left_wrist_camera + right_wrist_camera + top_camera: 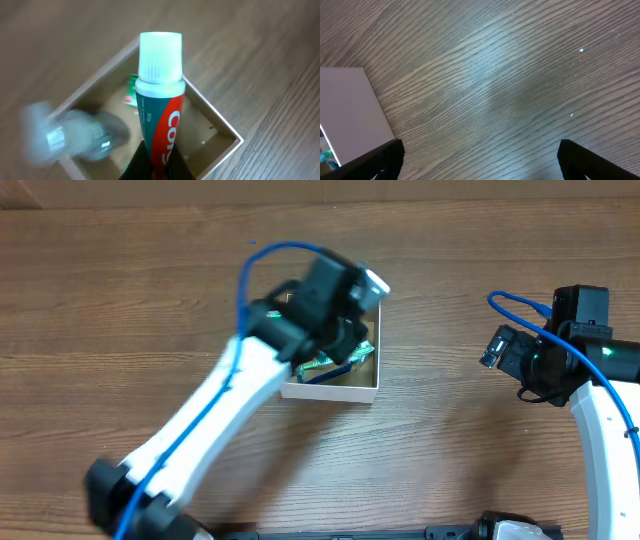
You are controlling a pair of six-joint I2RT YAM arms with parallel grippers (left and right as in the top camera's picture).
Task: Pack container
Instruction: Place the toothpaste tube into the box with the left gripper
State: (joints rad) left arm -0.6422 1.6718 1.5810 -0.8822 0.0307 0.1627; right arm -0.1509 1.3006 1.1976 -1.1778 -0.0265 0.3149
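Brown wood-grain table point(120, 300) is filling every view. Nearest the left wrist camera, at bottom centre, the left jaws are clamping a toothpaste tube point(159, 115), its white cap pointing up the frame. Beneath it the container point(202, 132) is sitting open on the table, at the centre of the overhead view. A green packet point(131, 92) is lying inside, and a blurred pale shape point(75, 135) is showing at its left. Farther right, well apart, the right jaws are hanging spread wide above the table.
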